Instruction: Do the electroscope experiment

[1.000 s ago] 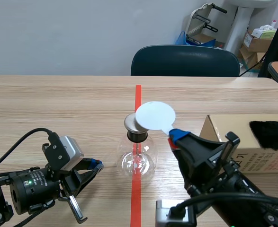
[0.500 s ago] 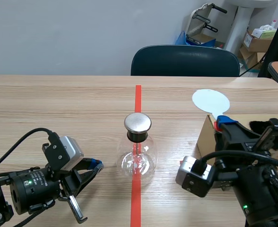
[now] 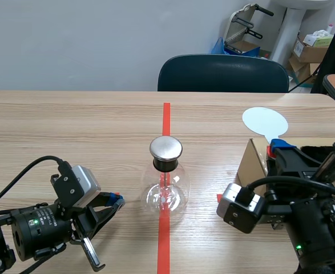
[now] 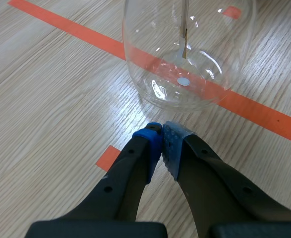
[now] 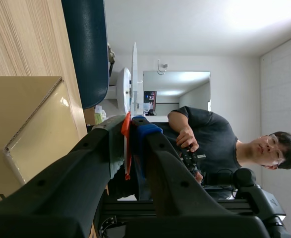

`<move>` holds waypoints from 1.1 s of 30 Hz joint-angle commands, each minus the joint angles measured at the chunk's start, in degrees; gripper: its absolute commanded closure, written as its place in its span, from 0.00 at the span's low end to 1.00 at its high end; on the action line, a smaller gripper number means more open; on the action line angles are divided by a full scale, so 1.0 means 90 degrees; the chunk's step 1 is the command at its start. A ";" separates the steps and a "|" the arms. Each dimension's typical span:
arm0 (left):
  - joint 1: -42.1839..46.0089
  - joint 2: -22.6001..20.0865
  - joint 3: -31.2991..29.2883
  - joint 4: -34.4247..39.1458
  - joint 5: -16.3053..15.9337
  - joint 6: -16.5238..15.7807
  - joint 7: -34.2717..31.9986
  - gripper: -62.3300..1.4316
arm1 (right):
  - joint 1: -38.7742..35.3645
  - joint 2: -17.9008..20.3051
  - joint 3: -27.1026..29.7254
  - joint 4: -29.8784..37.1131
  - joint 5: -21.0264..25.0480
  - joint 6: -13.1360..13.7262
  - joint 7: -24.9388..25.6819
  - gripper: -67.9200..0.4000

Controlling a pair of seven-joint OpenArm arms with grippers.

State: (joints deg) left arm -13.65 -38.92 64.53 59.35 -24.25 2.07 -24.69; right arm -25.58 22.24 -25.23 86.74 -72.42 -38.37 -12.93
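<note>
The electroscope (image 3: 166, 181) is a clear glass flask with a metal cap, standing on the red tape line at the table's middle; its glass bulb (image 4: 185, 54) lies just ahead of my left gripper. My left gripper (image 3: 113, 201) (image 4: 161, 135) rests low on the table left of the flask, shut on nothing. My right gripper (image 3: 274, 149) (image 5: 131, 124) is raised above the cardboard box (image 3: 270, 168), shut on the red handle of a white round paddle (image 3: 265, 121) (image 5: 134, 79), which stands edge-on ahead of the fingers.
A black furry cloth (image 3: 327, 158) lies on the cardboard box at the right. A dark chair (image 3: 223, 74) stands behind the far table edge. A person (image 5: 219, 144) shows in the right wrist view beyond the table.
The right arm has carried the white paddle away from above the flask's cap, to the right and over the box. The left arm has stayed put.
</note>
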 commanded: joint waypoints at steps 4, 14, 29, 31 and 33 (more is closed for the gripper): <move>0.0019 0.0034 -0.0029 0.0095 0.0005 0.0036 -0.0090 0.94 | 0.0075 0.0015 0.0024 0.0092 -0.0056 -0.0066 0.0270 0.98; 0.0039 0.0034 -0.0029 0.0090 0.0005 0.0036 -0.0085 0.94 | 0.0075 0.0015 0.0024 0.0092 -0.0097 -0.0066 0.1717 0.98; 0.0053 0.0034 -0.0029 0.0087 0.0005 0.0039 -0.0085 0.94 | 0.0075 0.0015 0.0022 0.0092 -0.0100 -0.0066 0.3689 0.98; 0.0053 0.0034 -0.0029 0.0087 0.0005 0.0036 -0.0085 0.94 | 0.0075 0.0015 0.0022 0.0092 -0.0097 -0.0066 0.3806 0.98; 0.0053 0.0034 -0.0029 0.0087 0.0005 0.0036 -0.0085 0.94 | 0.0075 0.0015 0.0022 0.0092 -0.0097 -0.0066 0.3891 0.98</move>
State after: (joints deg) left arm -13.61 -38.92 64.53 59.35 -24.25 2.37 -24.69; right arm -25.58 22.24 -25.23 86.74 -73.45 -38.37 21.93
